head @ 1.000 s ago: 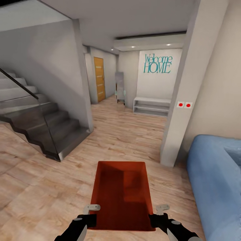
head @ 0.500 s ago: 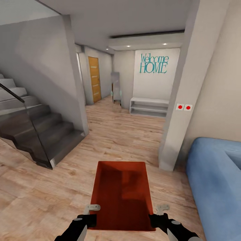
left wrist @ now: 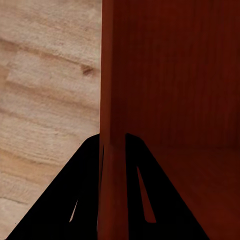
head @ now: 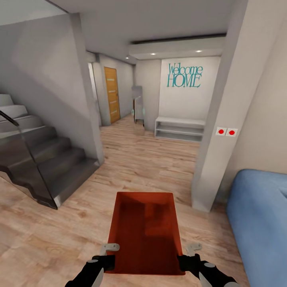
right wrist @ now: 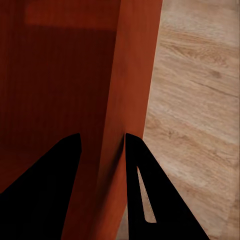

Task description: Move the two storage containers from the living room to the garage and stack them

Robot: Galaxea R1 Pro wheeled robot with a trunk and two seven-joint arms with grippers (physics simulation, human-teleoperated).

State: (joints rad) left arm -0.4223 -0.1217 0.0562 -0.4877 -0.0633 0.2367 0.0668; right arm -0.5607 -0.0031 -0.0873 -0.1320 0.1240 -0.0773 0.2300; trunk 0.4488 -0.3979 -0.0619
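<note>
Gripping the orange-red, finely ribbed, open-topped storage container (head: 145, 231) by its two long side walls, both pincers were closed on it. The left pincer (left wrist: 112, 150) straddled the left wall, one finger inside and one outside, and the right pincer (right wrist: 100, 145) clamped the right wall likewise. The bin hung level in front of the robot above the light wood-plank floor (head: 143, 159), between a dark grey staircase (head: 48, 159) and a blue sofa (head: 259, 223).
</note>
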